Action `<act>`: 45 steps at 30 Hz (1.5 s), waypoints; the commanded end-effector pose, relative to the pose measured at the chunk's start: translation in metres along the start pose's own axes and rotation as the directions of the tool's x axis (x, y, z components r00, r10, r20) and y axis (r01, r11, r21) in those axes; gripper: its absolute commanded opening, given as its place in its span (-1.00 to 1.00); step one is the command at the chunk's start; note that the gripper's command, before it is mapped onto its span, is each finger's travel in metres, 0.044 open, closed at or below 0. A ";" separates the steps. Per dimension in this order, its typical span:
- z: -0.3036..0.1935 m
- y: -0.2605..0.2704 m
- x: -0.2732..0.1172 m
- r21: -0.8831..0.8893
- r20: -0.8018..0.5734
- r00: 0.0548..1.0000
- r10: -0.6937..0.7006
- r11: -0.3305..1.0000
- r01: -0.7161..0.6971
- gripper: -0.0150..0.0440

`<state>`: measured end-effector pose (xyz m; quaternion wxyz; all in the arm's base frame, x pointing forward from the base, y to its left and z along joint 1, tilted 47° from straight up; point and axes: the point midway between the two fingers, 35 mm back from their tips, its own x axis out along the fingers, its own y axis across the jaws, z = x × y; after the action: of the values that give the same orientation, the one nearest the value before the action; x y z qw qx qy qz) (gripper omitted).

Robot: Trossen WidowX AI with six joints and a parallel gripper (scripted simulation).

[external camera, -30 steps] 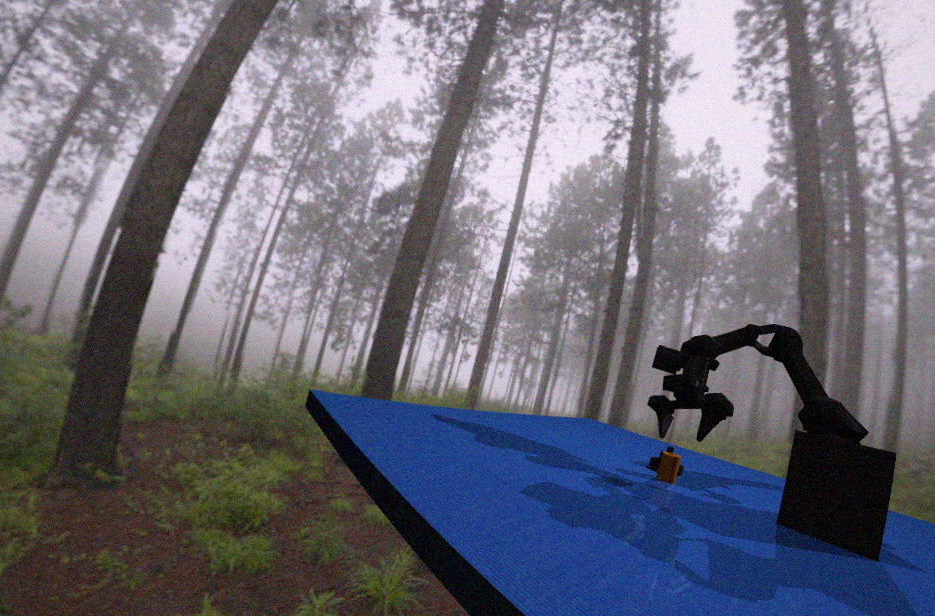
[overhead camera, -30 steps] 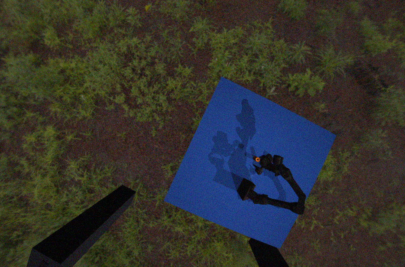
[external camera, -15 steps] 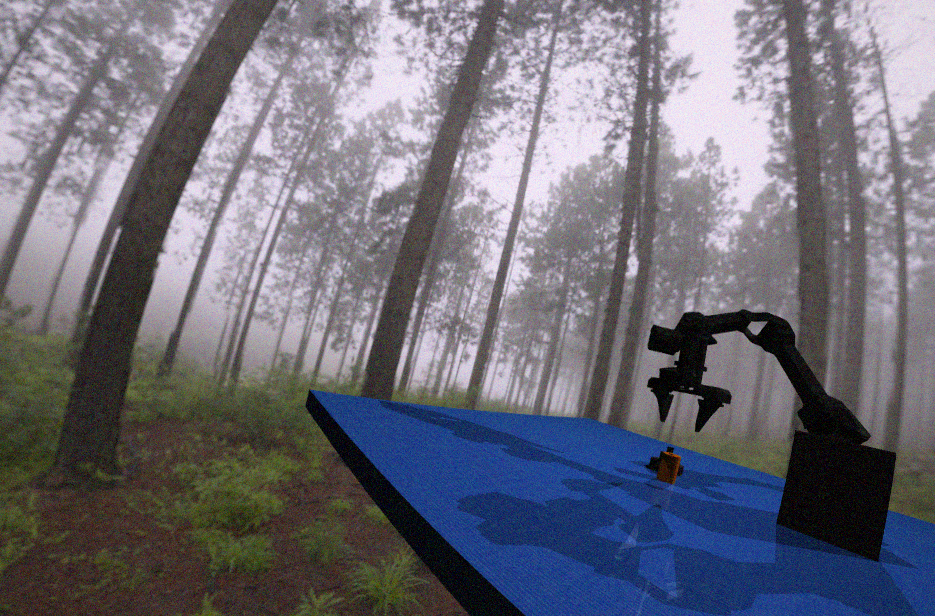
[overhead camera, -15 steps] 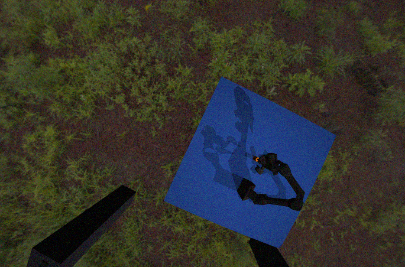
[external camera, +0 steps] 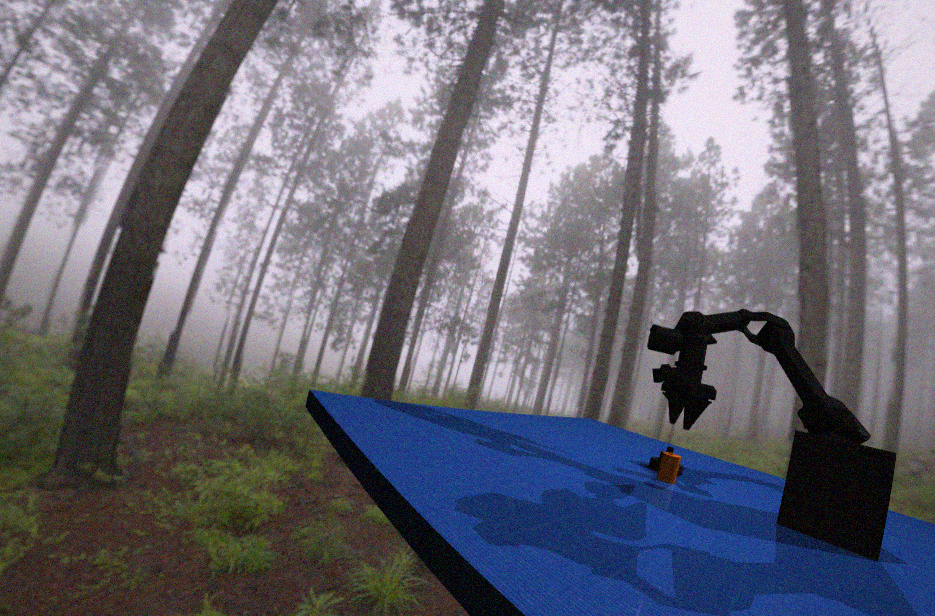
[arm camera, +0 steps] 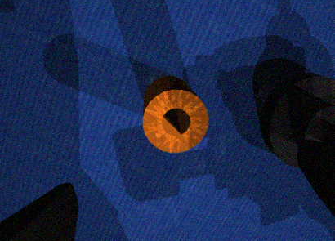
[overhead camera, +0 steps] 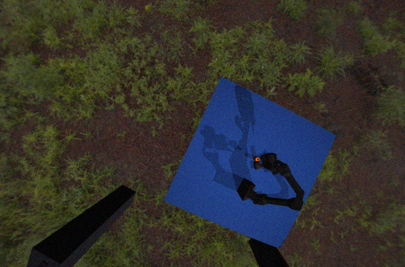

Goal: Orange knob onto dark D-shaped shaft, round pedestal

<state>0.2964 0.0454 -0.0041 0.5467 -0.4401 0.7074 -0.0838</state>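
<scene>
The orange knob (overhead camera: pixel 257 159) (external camera: pixel 669 470) (arm camera: pixel 157 130) stands upright on the blue table. In the wrist view its dark hole (arm camera: pixel 182 118) shows a slanted flat side at the lower left. The dark round pedestal (arm camera: pixel 286 150) stands close to the knob, to its right in the wrist view and partly behind it in the exterior view. The dark shaft (external camera: pixel 669 450) shows just above the knob in that view; its flat side cannot be made out. My gripper (external camera: pixel 679 425) (arm camera: pixel 189 174) is open and empty, pointing down high above the knob. Its right finger hides part of the pedestal.
The blue table (overhead camera: pixel 297 138) (external camera: pixel 425 435) carries the arm's dark base block (overhead camera: pixel 246 188) (external camera: pixel 836 493). Overlapping arm shadows fall across the table around the knob and pedestal. Table edges show on several sides. A forest backdrop surrounds it.
</scene>
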 end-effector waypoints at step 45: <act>0.001 -0.003 0.075 0.444 -0.001 1.000 -0.009 0.896 0.009 1.00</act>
<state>0.2995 -0.0045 -0.0500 0.6369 -0.3022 0.6656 -0.2450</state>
